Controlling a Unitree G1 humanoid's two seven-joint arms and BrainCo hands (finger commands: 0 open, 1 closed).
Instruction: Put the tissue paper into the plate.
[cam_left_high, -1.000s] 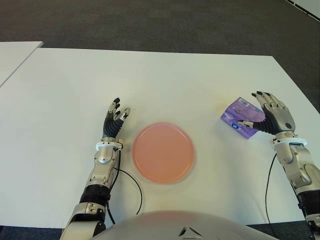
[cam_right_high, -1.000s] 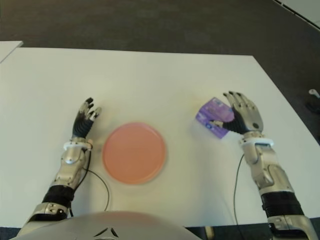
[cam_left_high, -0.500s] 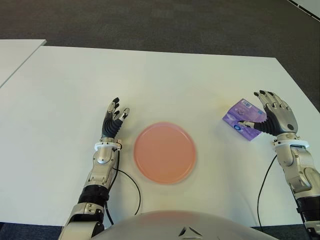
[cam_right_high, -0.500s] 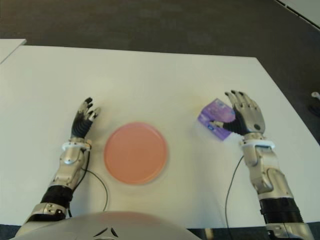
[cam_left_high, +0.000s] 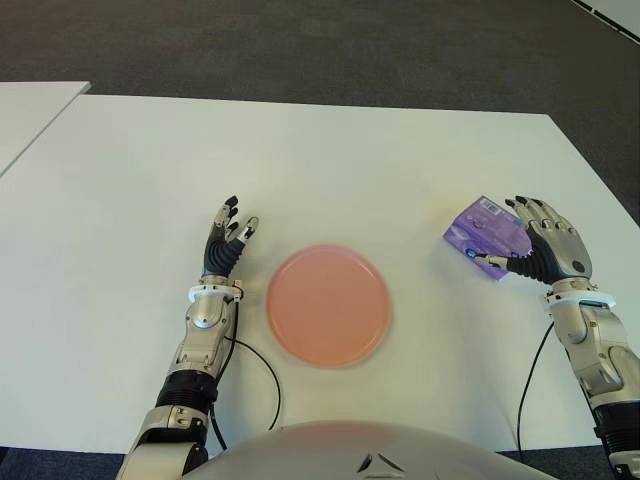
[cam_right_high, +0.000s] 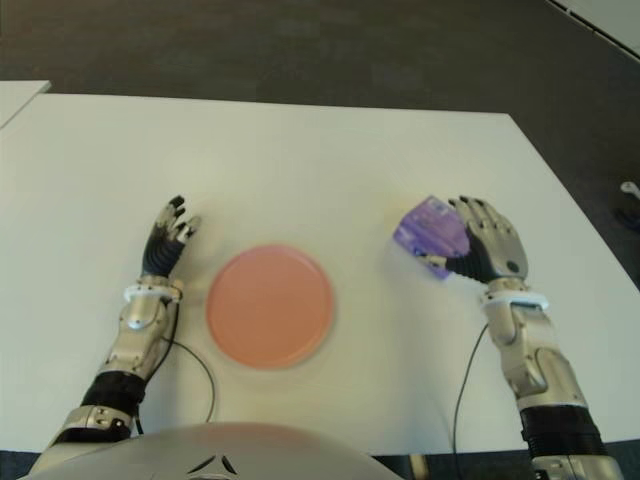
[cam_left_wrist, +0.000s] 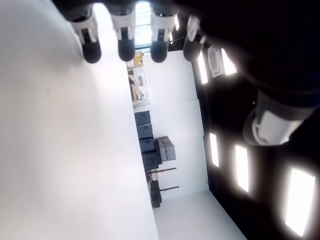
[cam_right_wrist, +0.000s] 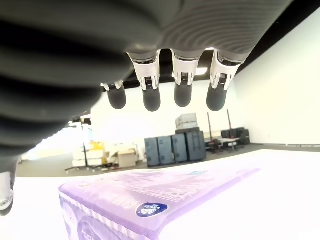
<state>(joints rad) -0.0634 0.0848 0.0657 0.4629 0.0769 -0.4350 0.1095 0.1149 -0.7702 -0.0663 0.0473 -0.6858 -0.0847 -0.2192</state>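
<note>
Grasp step: right hand (cam_left_high: 548, 252) over the tissue pack (cam_left_high: 484, 233), fingers (cam_right_wrist: 182, 95) spread, not closed on it. Next: close, carry left to plate (cam_left_high: 328, 304). Left hand (cam_left_high: 226, 243) open, empty, left of plate.

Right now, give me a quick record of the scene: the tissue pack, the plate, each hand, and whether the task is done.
tissue pack: purple, lying on the white table, robot's right side
plate: pink, round, nothing in it, near table centre
right hand: fingers open, spread over the pack, not closed on it
left hand: open, idle, left of the plate
task: not yet done
</note>
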